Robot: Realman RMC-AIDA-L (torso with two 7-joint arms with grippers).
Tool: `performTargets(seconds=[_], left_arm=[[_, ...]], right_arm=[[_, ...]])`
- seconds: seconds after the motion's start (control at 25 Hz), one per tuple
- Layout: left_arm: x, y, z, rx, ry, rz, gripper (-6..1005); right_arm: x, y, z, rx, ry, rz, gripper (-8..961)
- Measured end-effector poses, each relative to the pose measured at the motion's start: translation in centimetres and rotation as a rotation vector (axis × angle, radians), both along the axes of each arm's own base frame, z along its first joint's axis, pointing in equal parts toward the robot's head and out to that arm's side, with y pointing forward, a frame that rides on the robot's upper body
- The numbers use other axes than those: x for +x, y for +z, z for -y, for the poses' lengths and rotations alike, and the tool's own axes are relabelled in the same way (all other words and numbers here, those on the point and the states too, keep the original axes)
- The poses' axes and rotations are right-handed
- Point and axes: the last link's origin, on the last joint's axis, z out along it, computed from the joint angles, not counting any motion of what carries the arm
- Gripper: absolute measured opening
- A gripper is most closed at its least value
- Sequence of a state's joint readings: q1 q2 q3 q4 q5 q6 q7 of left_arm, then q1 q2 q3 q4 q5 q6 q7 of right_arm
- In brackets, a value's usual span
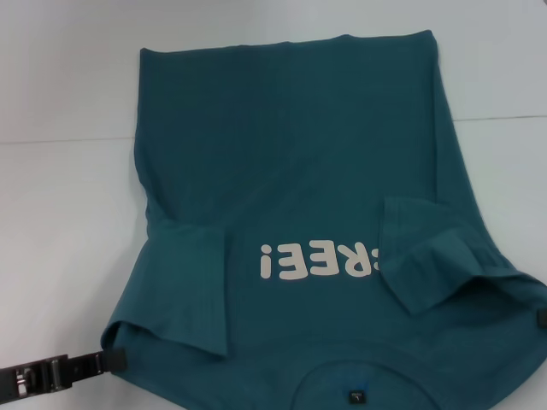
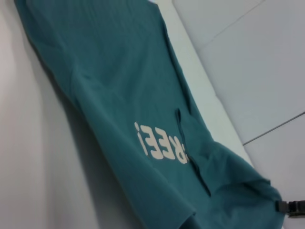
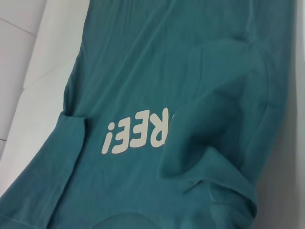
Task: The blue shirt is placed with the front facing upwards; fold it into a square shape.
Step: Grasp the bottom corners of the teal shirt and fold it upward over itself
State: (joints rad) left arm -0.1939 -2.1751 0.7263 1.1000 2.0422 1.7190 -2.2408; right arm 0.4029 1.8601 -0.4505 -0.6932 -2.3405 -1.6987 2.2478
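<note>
The blue shirt lies front up on the white table, collar and tag nearest me, hem at the far side. Its cream print reads upside down from here. Both short sleeves are folded inward: one at the left, one at the right covering the print's end. My left gripper is at the near left shoulder corner, shut on the cloth. My right gripper pinches the near right shoulder corner, which bunches up at it. The wrist views show the shirt sloping up toward the held shoulders.
White tabletop surrounds the shirt on the left, right and far sides. A thin seam crosses the table at mid depth.
</note>
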Motion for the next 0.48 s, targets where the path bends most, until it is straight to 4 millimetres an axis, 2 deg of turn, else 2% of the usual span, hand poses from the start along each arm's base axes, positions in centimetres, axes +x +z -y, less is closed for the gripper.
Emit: performTargets(seconds=[0.48], left_arm=[[-0.6,0.2,0.8,0.018,0.009,0.028,52]], right_arm=[[0.6,-0.3,1.3,-0.011,-0.018,-0.012,97]])
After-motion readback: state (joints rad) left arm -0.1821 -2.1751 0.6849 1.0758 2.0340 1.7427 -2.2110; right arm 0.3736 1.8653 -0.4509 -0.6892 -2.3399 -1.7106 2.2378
